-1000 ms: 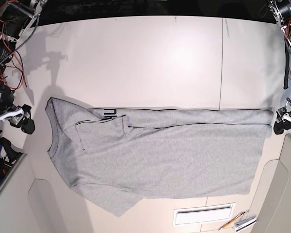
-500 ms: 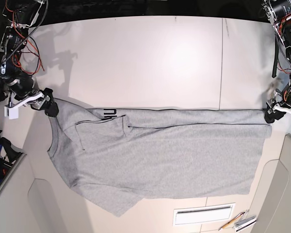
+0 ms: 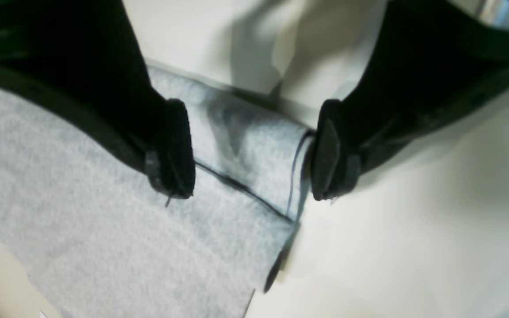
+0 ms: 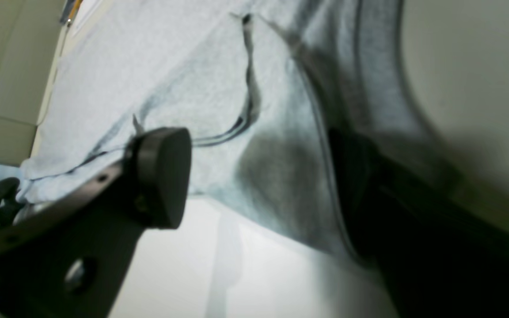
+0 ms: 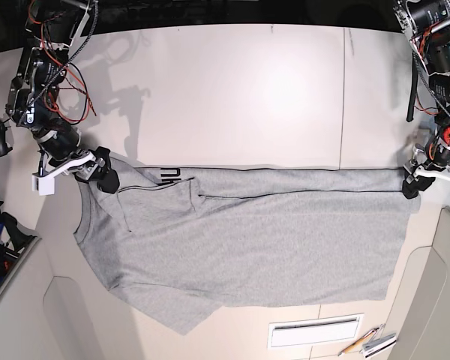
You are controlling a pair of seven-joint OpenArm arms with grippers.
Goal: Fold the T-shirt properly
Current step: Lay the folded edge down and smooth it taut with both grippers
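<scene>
The light grey T-shirt point(image 5: 247, 240) lies flat across the white table point(image 5: 232, 90), neck to the left, hem to the right. Its far edge is folded over, showing a bit of black lettering point(image 5: 167, 176). My left gripper point(image 5: 411, 184) is at the far hem corner. In the left wrist view it point(image 3: 250, 154) is open, its fingers point(image 3: 172, 150) straddling the folded T-shirt corner point(image 3: 245, 145). My right gripper point(image 5: 103, 175) is at the far shoulder. In the right wrist view it point(image 4: 259, 185) is open around the T-shirt's shoulder cloth point(image 4: 276, 176).
A white slotted plate point(image 5: 315, 331) and some pens point(image 5: 367, 343) lie near the front edge, right of centre. Beige padded panels point(image 5: 22, 315) flank the front corners. A seam point(image 5: 342, 97) runs down the tabletop. Red wires point(image 5: 60, 67) hang on the arm at the base view's left.
Both arms have swung in from the table's sides. The right gripper moved onto the shirt's far shoulder, and the left gripper moved onto the far hem corner. The shirt has not shifted.
</scene>
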